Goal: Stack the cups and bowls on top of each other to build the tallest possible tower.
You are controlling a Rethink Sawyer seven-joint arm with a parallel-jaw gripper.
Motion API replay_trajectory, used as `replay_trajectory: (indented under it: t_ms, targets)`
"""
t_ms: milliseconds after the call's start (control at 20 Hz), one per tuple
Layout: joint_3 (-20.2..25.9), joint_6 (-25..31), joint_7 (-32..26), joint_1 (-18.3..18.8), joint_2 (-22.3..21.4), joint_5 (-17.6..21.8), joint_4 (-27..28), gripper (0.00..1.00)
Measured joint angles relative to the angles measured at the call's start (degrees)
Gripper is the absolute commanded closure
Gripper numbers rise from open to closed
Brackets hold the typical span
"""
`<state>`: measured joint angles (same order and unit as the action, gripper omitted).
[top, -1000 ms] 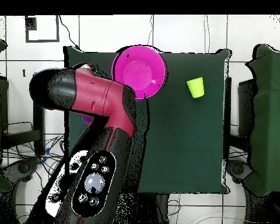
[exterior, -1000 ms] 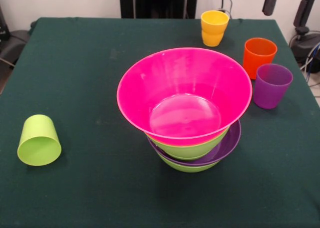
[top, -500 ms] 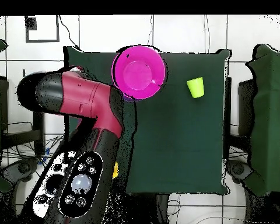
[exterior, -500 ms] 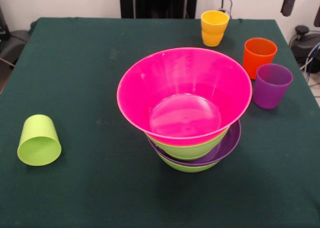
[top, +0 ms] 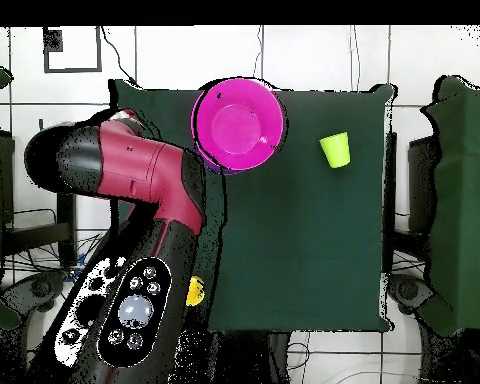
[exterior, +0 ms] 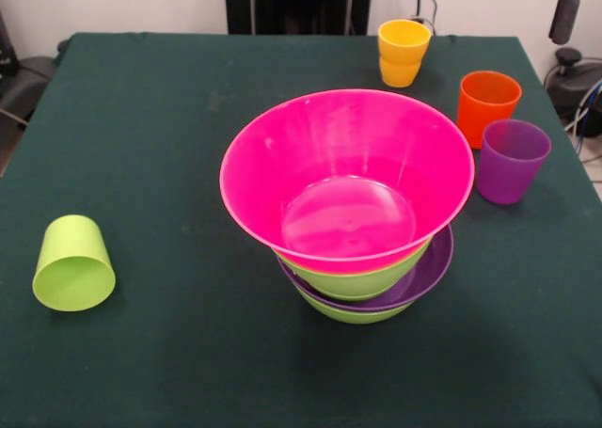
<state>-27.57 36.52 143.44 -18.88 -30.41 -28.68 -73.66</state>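
A stack of glossy plastic bowls, the tower (exterior: 362,259), stands mid-desk (exterior: 188,118), with the wide pink plastic bowl (exterior: 346,174) on top. A lime green plastic tumbler (exterior: 72,263) lies on its side far left. Three tumblers stand right of the stack: yellow-orange (exterior: 403,52) rearmost, orange (exterior: 487,106), then translucent purple (exterior: 511,160) nearest.

Bulky red and black arm (top: 149,200) with grey round buttons.

The tower (exterior: 353,230) shows a glossy pink bowl (exterior: 346,174) over lime green and purple layers. The cups are lime green (exterior: 72,263), yellow-orange (exterior: 403,52), orange (exterior: 486,105) and translucent purple (exterior: 511,160). The counter (exterior: 169,146) is dark green. The arm (top: 134,230) is red and black.
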Motion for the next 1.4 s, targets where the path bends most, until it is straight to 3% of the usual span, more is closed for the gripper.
replay_trajectory:
  t_ms: [550,1400]
  targets:
    - [1.4,-4.9,0.0,0.5,3.1,-0.2,-0.9,0.0]
    - [3.1,-5.2,0.0,0.8,6.4,-0.3,-3.2,0.0]
